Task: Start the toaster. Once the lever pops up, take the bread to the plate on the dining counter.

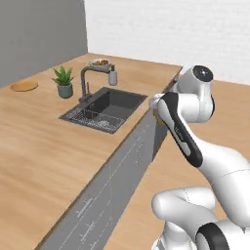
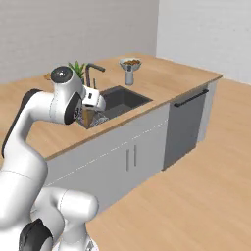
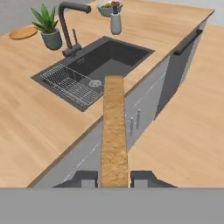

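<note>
Between the two dark finger tips at the bottom of the hand view, the gripper [image 3: 114,178] is clamped on the bread [image 3: 114,131], which is seen edge-on as a narrow tan strip with a rough crust running up the middle of that view. From the right base view the same slice shows as a small tan piece hanging below the white hand, in front of the near edge of the dining counter [image 2: 171,73]. The bread is held in the air, clear of the counter top and over the line where the grey cabinet front meets the wooden floor. On the counter, the dark inset sink [image 3: 103,65] holds a wire rack [image 3: 70,83] in its near-left part. A dark faucet [image 3: 65,26] stands on the sink's far-left rim. A potted plant [image 3: 48,28] in a grey pot stands just beside the faucet, on its left. The plate [image 3: 22,33] lies flat near the far-left edge of the counter, beyond the plant and well apart from the bread. A bowl [image 3: 109,8] with mixed contents and a small grey shaker [image 3: 115,22] stand close together behind the sink. A dark dishwasher front [image 2: 188,125] with a bar handle is set into the cabinet run at the counter's right end.
</note>
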